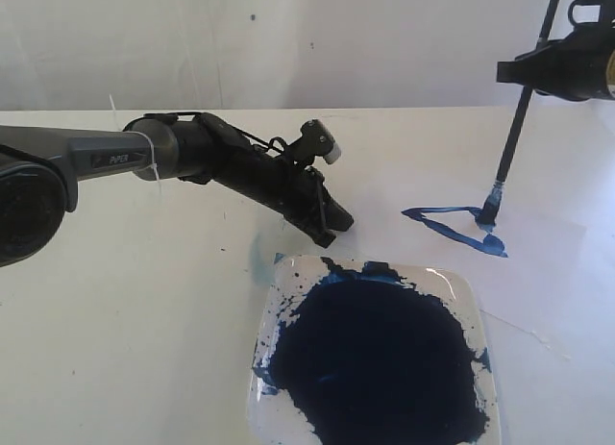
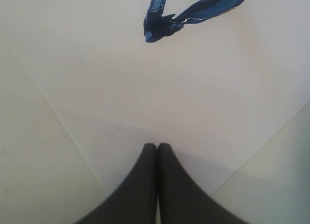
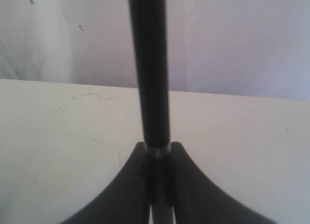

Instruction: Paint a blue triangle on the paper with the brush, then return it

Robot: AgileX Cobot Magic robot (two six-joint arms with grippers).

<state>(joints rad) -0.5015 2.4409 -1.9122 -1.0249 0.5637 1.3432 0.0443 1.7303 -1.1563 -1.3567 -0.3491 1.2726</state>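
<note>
The brush (image 1: 514, 137) stands nearly upright, its black handle clamped in my right gripper (image 1: 527, 72), which is shut on it high at the right. In the right wrist view the handle (image 3: 149, 64) rises from between the fingers of that gripper (image 3: 157, 149). The blue-stained tip (image 1: 488, 214) touches the paper (image 1: 528, 224) at a corner of the blue triangle (image 1: 452, 224). My left gripper (image 1: 332, 229) is shut on nothing, its tips down on the sheet's near-left corner. The left wrist view shows this gripper (image 2: 157, 145) on the paper (image 2: 169, 88), with a blue stroke (image 2: 193, 13) beyond.
A clear square dish (image 1: 461, 291) holding a large dark-blue paint pool (image 1: 375, 363) sits at the front, just below the triangle. The left arm (image 1: 115, 157) stretches in from the left. A white wall (image 1: 288, 41) backs the table.
</note>
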